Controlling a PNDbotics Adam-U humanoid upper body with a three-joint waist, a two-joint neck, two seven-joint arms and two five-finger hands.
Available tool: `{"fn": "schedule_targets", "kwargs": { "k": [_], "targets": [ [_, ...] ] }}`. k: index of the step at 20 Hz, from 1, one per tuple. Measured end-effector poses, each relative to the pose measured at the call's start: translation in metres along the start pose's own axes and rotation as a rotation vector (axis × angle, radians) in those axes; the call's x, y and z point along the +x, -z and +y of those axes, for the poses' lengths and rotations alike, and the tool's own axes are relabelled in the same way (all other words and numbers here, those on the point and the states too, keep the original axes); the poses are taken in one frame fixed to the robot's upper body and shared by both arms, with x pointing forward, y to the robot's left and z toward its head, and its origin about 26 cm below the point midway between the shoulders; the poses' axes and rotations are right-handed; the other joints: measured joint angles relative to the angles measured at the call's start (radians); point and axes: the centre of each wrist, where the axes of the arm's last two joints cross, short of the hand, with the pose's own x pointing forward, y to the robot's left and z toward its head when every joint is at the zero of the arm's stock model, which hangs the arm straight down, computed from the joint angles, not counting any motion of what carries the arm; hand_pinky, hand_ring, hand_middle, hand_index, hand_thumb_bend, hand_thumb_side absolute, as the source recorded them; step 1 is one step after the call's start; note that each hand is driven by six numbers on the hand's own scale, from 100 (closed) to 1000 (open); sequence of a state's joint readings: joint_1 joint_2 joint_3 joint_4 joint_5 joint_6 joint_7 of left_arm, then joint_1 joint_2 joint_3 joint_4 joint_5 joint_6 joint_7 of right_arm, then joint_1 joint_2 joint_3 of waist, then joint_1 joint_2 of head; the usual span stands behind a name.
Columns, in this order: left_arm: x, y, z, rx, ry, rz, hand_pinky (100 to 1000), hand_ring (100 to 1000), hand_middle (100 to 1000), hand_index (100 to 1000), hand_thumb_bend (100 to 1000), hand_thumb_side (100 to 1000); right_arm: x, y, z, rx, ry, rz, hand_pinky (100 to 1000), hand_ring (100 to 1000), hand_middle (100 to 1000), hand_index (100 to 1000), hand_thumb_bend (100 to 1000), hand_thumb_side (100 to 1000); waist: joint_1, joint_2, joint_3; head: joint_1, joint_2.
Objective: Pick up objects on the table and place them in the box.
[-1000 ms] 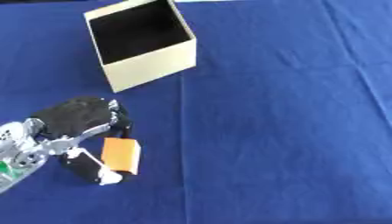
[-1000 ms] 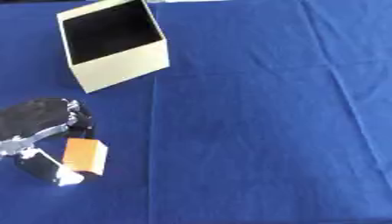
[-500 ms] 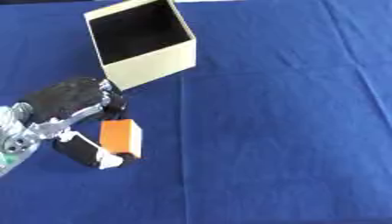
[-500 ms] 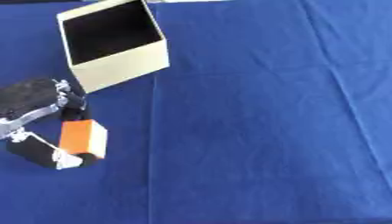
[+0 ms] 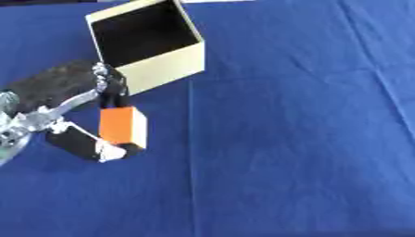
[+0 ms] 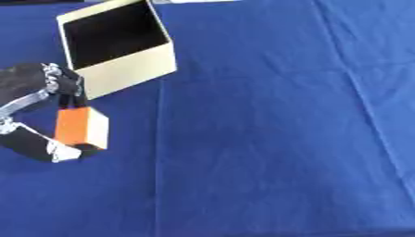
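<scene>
At the left edge, the orange block [image 5: 122,126] is pinched between thumb and fingers of the left hand [image 5: 69,99], carried higher than before, nearer the cream box [image 5: 174,62] at upper left

Orange block [image 5: 122,126], cream box [image 5: 162,71], blue cloth [image 5: 292,115].

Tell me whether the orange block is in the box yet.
Not yet. The orange block is pinched in the left hand, just outside the near wall of the box.
</scene>
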State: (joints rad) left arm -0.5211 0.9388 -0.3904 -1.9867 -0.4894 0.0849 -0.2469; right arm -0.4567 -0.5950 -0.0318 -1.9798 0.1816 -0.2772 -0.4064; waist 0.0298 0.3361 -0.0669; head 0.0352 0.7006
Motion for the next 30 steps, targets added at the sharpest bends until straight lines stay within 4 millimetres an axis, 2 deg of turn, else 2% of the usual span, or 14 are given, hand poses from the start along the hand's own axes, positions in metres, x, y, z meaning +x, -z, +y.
{"fn": "schedule_targets", "kwargs": {
  "k": [2,6,9,14,18,24,30],
  "targets": [
    [-0.001,0.002,0.012,0.061,0.012,0.010,263,426,533,587,100,231,0.000,0.000,0.000,0.000,0.000,0.000,814,760,605,740,100,801,0.000,0.000,0.000,-0.003,-0.007],
    [-0.001,0.008,0.046,0.205,0.041,0.011,229,387,477,516,100,256,0.000,0.000,0.000,0.001,0.000,0.000,815,760,604,740,100,801,0.000,0.000,0.000,-0.004,-0.008],
    [0.003,0.012,0.066,0.281,0.031,0.021,215,375,472,509,100,267,0.000,0.000,0.000,0.002,0.000,0.000,815,760,604,740,100,801,0.003,0.002,-0.001,-0.003,-0.014],
    [0.010,0.022,0.090,0.353,0.007,0.056,216,379,480,516,100,279,0.000,0.000,0.000,0.005,0.000,0.000,814,760,603,740,100,802,0.006,0.007,-0.010,-0.002,-0.021],
    [0.001,0.040,0.106,0.406,0.022,0.085,214,380,478,513,100,294,0.000,0.000,0.000,0.006,0.000,0.000,815,760,603,740,100,803,0.011,0.010,-0.013,-0.001,-0.025],
    [-0.032,0.080,0.109,0.418,0.050,0.161,221,388,482,515,100,315,0.001,0.002,0.000,0.004,0.001,-0.005,815,759,602,740,100,804,0.011,0.021,-0.023,0.004,-0.034],
    [-0.068,0.108,0.085,0.351,0.073,0.236,226,389,483,517,100,319,0.001,0.003,0.000,0.003,0.002,-0.008,814,759,601,740,100,804,0.012,0.032,-0.027,0.007,-0.042]
  ]
}}
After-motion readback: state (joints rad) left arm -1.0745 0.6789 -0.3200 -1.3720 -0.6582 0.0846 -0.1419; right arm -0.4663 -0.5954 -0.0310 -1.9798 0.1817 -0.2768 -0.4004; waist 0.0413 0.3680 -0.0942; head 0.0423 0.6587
